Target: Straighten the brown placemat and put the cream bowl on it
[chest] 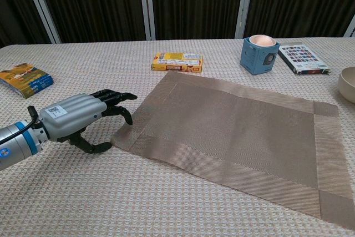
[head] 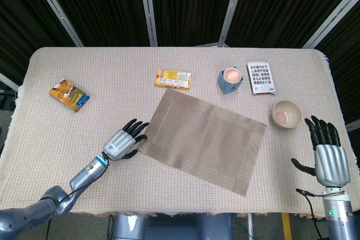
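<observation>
The brown placemat (head: 202, 140) sits crooked mid-tabletop, and the left hand (head: 124, 143) is right at its near-left corner, fingers (chest: 113, 97) spread and holding nothing. The cream bowl (head: 287, 114) is off past the mat's right side, with the right hand (head: 329, 158) just below it, fingers fanned wide and empty.

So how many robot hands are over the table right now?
2. The left hand sits at the brown placemat's left edge; the right hand hovers at the table's right side, near the cream bowl.
</observation>
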